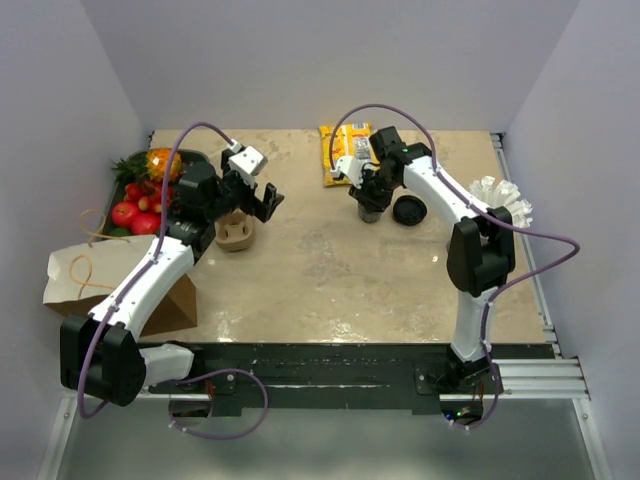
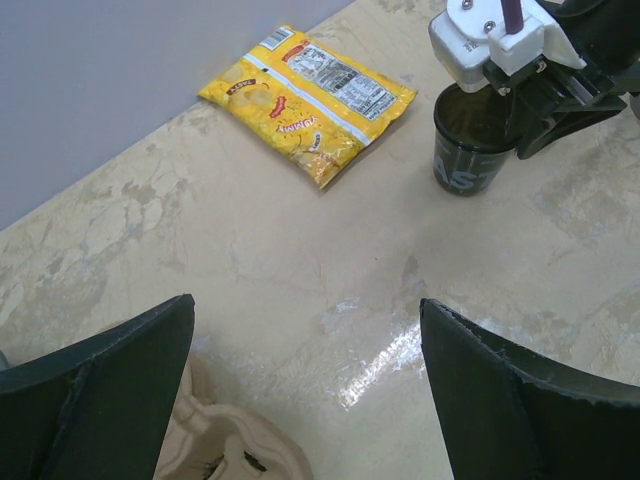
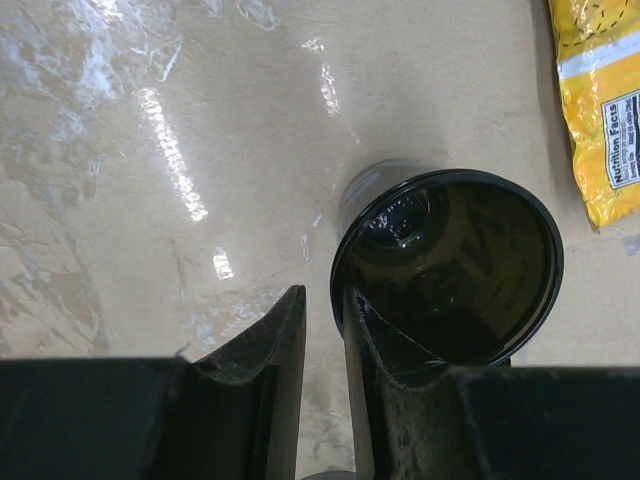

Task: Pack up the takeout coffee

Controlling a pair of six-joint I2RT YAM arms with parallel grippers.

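A black takeout cup (image 1: pixel 370 207) stands lidless on the table at the back centre, and it also shows in the left wrist view (image 2: pixel 466 140). My right gripper (image 1: pixel 368 190) is part open at its near rim. In the right wrist view one finger (image 3: pixel 400 370) is inside the cup (image 3: pixel 450 260) and the other is outside. The cup's black lid (image 1: pixel 408 210) lies flat just right of it. A beige cardboard cup carrier (image 1: pixel 235 233) sits at the left. My left gripper (image 2: pixel 308 390) is open and empty just above and beyond the carrier (image 2: pixel 225 445).
A yellow snack bag (image 1: pixel 343 152) lies at the back behind the cup. A brown paper bag (image 1: pixel 90 285) lies at the near left, with a tray of vegetables (image 1: pixel 140 195) behind it. A white ruffled paper item (image 1: pixel 497 195) sits at the right edge.
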